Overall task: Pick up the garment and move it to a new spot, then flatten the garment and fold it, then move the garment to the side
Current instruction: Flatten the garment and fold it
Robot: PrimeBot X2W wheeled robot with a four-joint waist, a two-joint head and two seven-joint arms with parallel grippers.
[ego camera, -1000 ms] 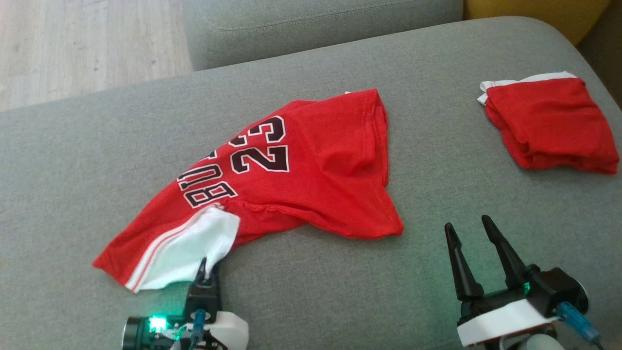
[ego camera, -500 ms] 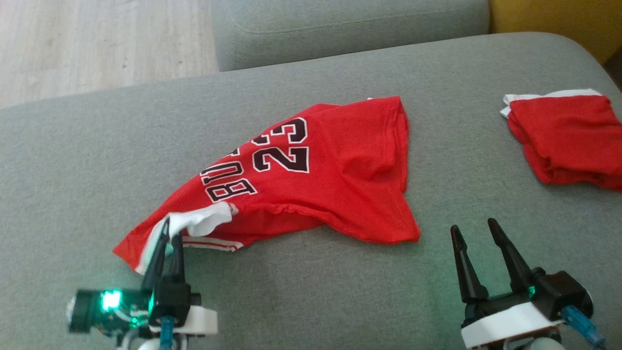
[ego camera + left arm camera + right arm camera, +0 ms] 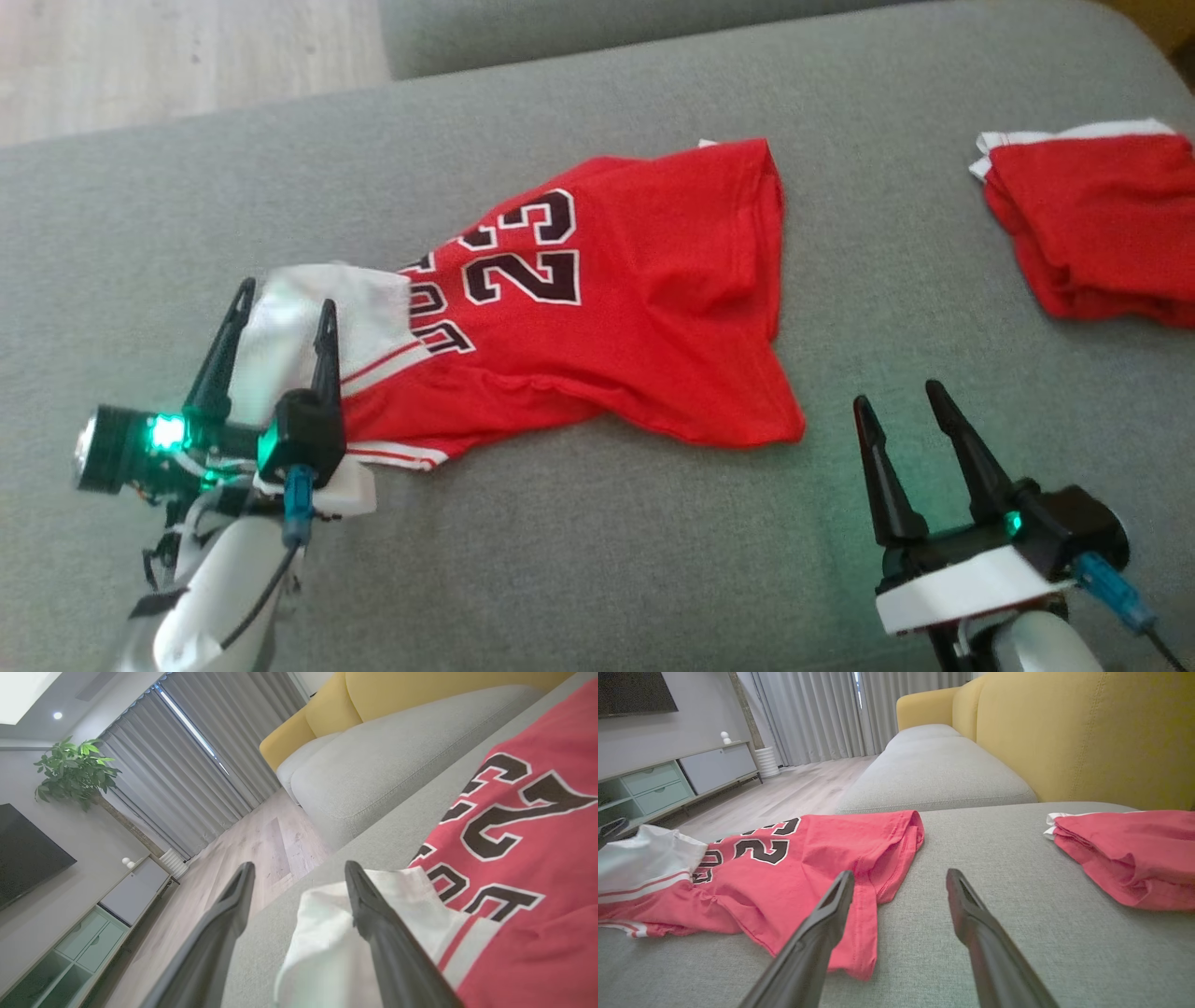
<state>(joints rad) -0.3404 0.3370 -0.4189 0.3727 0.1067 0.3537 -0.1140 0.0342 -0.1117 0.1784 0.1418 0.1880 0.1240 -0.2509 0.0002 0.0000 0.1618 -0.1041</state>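
Observation:
The garment [image 3: 635, 308], a red jersey with a black "23", lies crumpled in the middle of the grey sofa cushion [image 3: 607, 560]. Its white sleeve [image 3: 373, 308] is bunched up at the left end. My left gripper [image 3: 286, 296] hovers open just over that sleeve, holding nothing. In the left wrist view the left gripper [image 3: 299, 865] has one finger over the white sleeve [image 3: 327, 933], with the red garment [image 3: 514, 858] to the right. My right gripper [image 3: 896, 396] stands open on the cushion, right of the garment's lower corner. Ahead of the right gripper [image 3: 900, 873] lies bare cushion, with the garment [image 3: 808, 868] to the left.
A second red garment [image 3: 1092, 224], folded with a white edge, lies at the cushion's far right [image 3: 1134, 854]. Another grey cushion [image 3: 934, 770] and a yellow backrest [image 3: 1064, 732] stand behind. Wooden floor [image 3: 140, 56] begins beyond the cushion's far left edge.
My left gripper carried the white sleeve up and to the left, then opened and let it go. The sleeve now is bunched up. The right gripper kept still; the camera shifted.

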